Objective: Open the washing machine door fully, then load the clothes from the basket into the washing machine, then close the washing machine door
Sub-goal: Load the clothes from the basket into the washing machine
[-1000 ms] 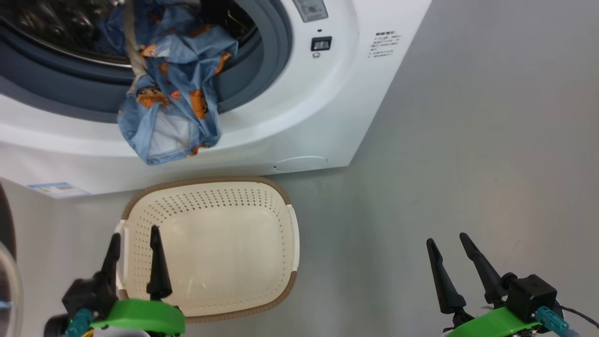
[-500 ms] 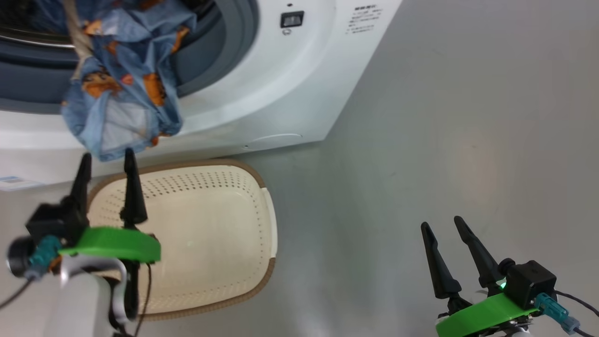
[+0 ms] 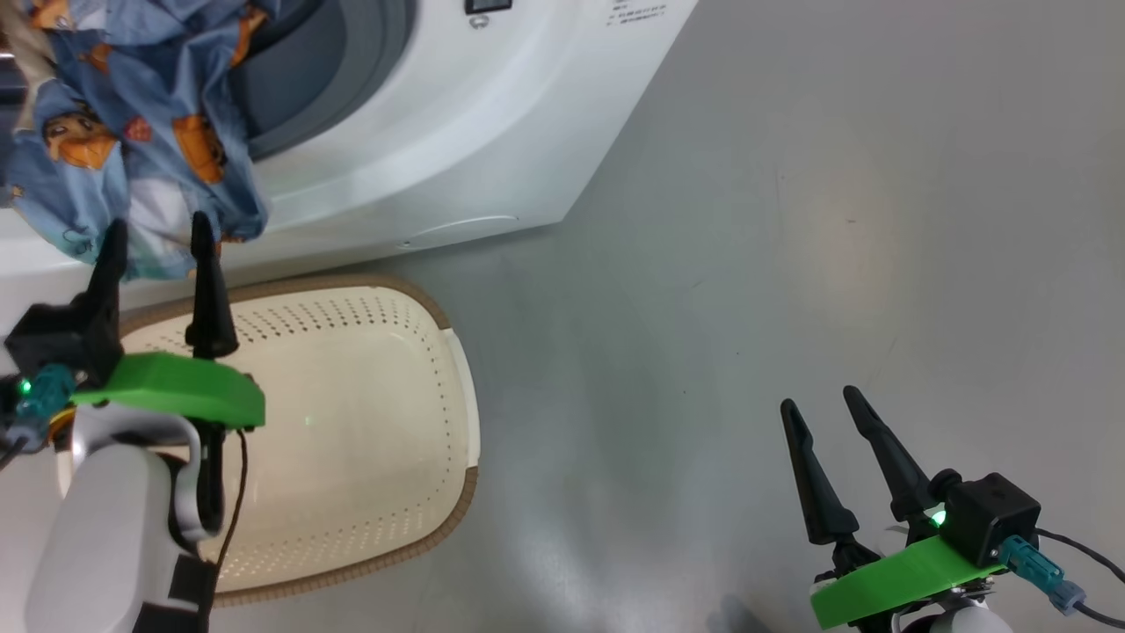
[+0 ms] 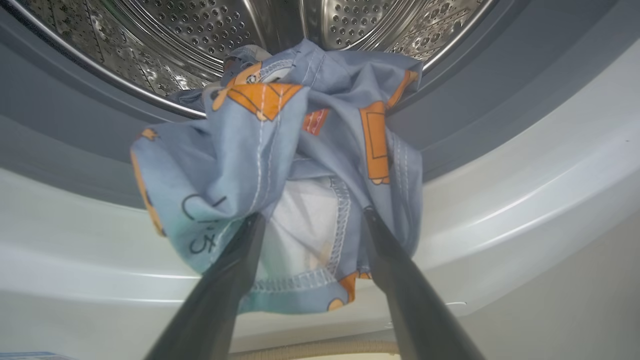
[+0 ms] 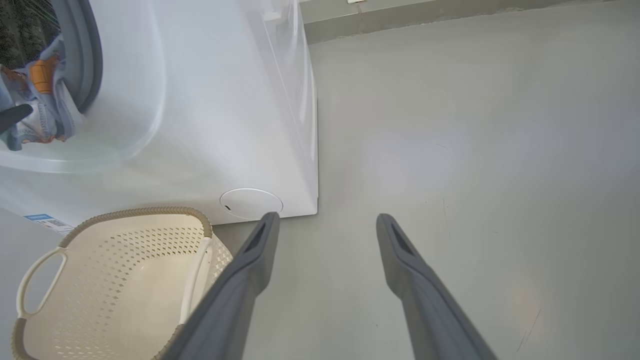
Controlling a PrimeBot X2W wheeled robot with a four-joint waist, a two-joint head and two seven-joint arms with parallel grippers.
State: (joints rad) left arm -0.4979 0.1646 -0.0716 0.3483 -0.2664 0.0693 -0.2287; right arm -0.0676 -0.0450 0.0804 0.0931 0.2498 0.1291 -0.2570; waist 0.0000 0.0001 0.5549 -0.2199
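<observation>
Clothes [image 3: 132, 132] of light blue fabric printed with orange-brown cartoon bears, with a patch of white cloth showing at the lower hem, spill out of the big white boxy front-loading washing machine [image 3: 422, 132]. They are draped from the perforated steel drum [image 4: 200, 45] over the grey-blue rubber gasket [image 4: 75, 100] and hang down the white front panel. The left gripper [image 3: 157, 221] is raised to that hanging bunch with its two long dark fingers spread wide. In the left wrist view the tips stand on either side of the white patch, pinching nothing, and whether they touch the fabric cannot be told. Just below, on the grey floor [image 3: 791, 220] beside the machine's base, sits the small rectangular cream plastic basket [image 3: 352, 440] with perforated sides and a brown woven-look rim. The right gripper [image 3: 817, 397] hovers well apart over bare floor, fingers likewise spread and holding nothing.
</observation>
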